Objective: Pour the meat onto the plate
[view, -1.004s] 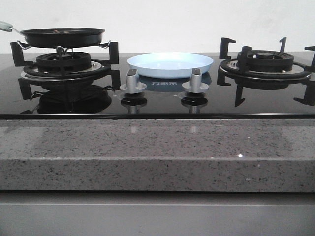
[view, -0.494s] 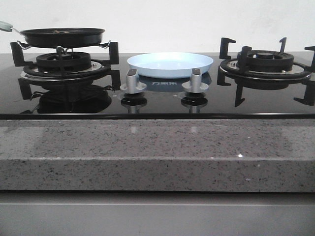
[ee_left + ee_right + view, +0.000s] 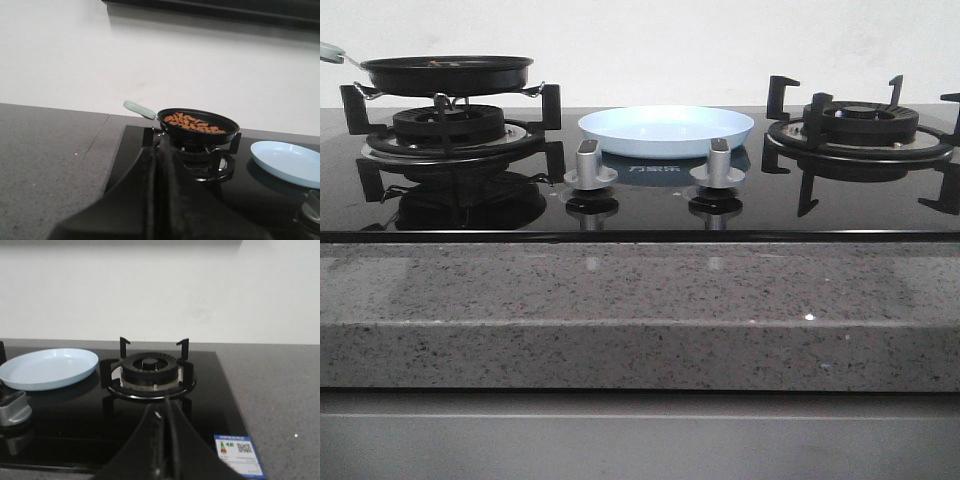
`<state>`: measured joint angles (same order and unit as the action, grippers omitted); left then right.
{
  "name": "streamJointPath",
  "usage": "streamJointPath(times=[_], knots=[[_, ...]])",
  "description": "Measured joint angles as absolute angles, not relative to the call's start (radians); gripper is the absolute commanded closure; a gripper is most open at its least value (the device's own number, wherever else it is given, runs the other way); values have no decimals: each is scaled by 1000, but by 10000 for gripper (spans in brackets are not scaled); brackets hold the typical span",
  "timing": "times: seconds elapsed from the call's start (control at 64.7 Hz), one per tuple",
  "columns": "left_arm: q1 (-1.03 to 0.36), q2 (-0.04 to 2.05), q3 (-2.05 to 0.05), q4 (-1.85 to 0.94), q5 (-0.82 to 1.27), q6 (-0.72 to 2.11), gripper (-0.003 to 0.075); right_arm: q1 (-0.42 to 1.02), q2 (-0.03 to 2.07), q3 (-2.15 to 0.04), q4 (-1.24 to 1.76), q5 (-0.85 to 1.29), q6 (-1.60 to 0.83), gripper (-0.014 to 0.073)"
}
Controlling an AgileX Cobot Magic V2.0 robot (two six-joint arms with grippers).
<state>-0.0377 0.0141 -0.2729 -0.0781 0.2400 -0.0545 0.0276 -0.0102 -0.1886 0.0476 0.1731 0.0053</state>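
Front view. Landmark: the plate (image 3: pixel 666 131), pale blue, shallow, bare, resting on the black glass stove (image 3: pixel 640 205) behind two silver knobs (image 3: pixel 590 165). To its left, a black pan (image 3: pixel 447 72) sits on the left burner (image 3: pixel 450 128), its pale green handle (image 3: pixel 332 52) pointing away from the plate. To its right, the right burner (image 3: pixel 858 125) stands bare. In front of the plate, past the glass, runs the grey speckled table (image 3: pixel 640 310). Neither of my arms shows here.

Left wrist view. My left gripper (image 3: pixel 161 200) has its jaws pressed together, pinching nothing. Beyond it, the pan holds the meat (image 3: pixel 192 123), many small orange-brown pieces heaped loose; the plate lies just beside the pan's burner.

Right wrist view. My right gripper (image 3: pixel 164 445) likewise has jaws closed on nothing, aimed at the right burner, plate beside it.

Handling, my judgement: the pan is rigid and likely front-heavy when lifted; the handle is the only sensible hold, gripped firmly against twisting. The pieces look light and dry, apt to slide all at once, so tilt slowly over the plate's middle. The plate looks glossy, possibly breakable; avoid knocking it.
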Motion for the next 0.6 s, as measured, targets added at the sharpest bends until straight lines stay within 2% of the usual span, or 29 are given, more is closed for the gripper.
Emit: streamJointPath(times=[0.154,0.34,0.602], knots=[[-38,119,-475,-77,423,-55,741,28,29,-358,46,302,5,714],[-38,305,-663,-77,570,-55,741,28,183,-536,46,436,5,714],[-38,460,-725,-79,590,-55,741,28,334,-591,46,463,5,714]])
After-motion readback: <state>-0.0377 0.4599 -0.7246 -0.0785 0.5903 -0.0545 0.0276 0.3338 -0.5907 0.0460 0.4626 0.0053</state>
